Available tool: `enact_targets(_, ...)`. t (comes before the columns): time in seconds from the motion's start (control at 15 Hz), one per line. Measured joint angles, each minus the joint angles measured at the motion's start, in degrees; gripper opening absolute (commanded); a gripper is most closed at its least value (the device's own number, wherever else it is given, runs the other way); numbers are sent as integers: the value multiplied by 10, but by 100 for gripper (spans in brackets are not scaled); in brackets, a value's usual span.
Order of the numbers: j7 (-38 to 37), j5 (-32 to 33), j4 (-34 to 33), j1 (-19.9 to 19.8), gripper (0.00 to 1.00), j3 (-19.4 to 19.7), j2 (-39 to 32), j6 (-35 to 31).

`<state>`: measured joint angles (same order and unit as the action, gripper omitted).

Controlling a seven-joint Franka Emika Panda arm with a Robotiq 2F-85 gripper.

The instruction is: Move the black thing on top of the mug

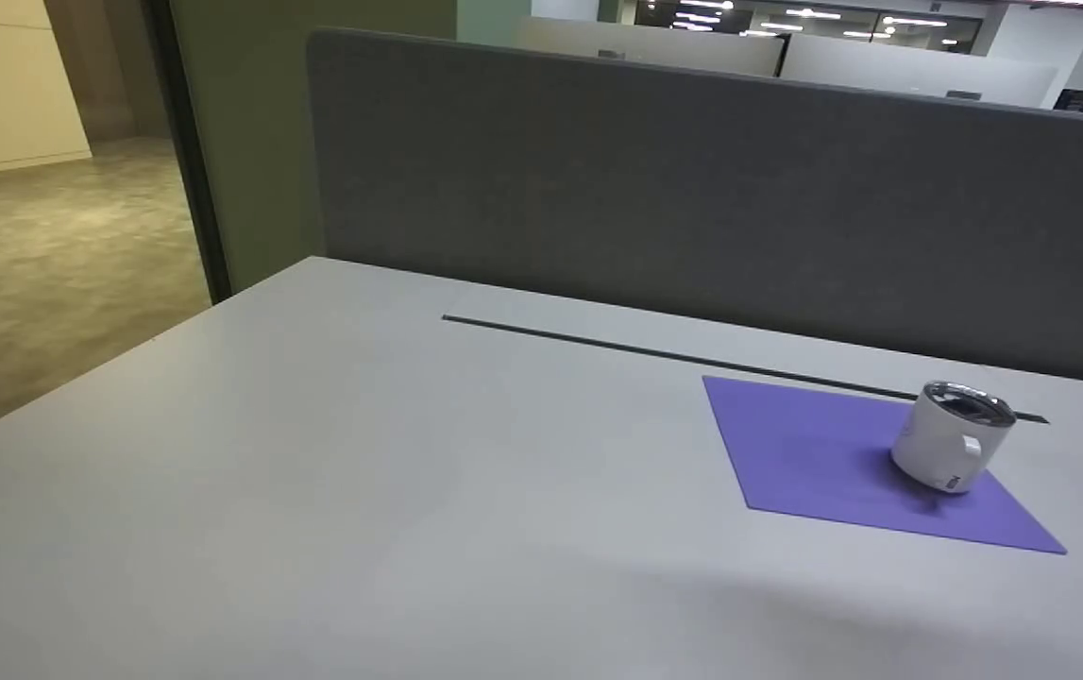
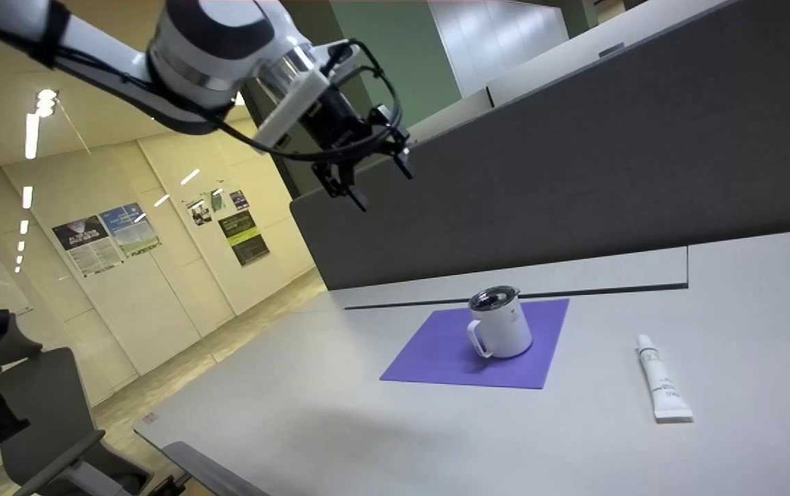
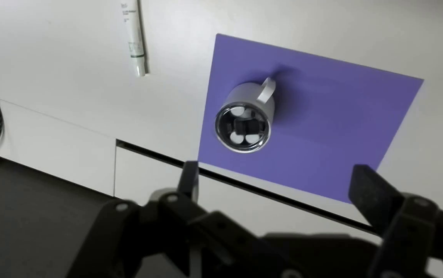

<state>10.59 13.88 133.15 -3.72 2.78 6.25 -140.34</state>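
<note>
The white mug [image 1: 939, 446] stands upright on the purple mat [image 1: 801, 444]. It also shows in an exterior view [image 2: 505, 329] and, from above, in the wrist view [image 3: 249, 94]. The black thing [image 3: 246, 126] is a small dark piece on the mug's clear, shiny-rimmed lid. It shows less clearly in both exterior views. My gripper [image 2: 386, 187] is open and empty, high above the table and well apart from the mug. In the wrist view its fingers [image 3: 276, 170] are wide apart, with mat and table visible between them. Only a dark part of it shows at an exterior view's right edge.
A white tube [image 2: 662, 380] lies on the table beside the mat. A dark slot [image 1: 654, 353] runs along the table behind the mug. A tall grey partition [image 1: 692, 208] stands at the table's back edge.
</note>
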Motion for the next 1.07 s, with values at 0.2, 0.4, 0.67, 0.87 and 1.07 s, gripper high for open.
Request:
enact_targets(0.2, -31, 21, -62, -3, 100, -4, -73, -2)
enact_targets(0.4, -31, 21, -71, -4, 100, -4, -80, -2)
enact_targets(0.67, -31, 22, -71, -4, 100, -4, -77, -2)
enact_targets(0.87, -31, 22, -71, -4, 100, -5, -77, -2)
enact_targets(1.07, -19, 21, -80, -4, 100, -4, -87, 0)
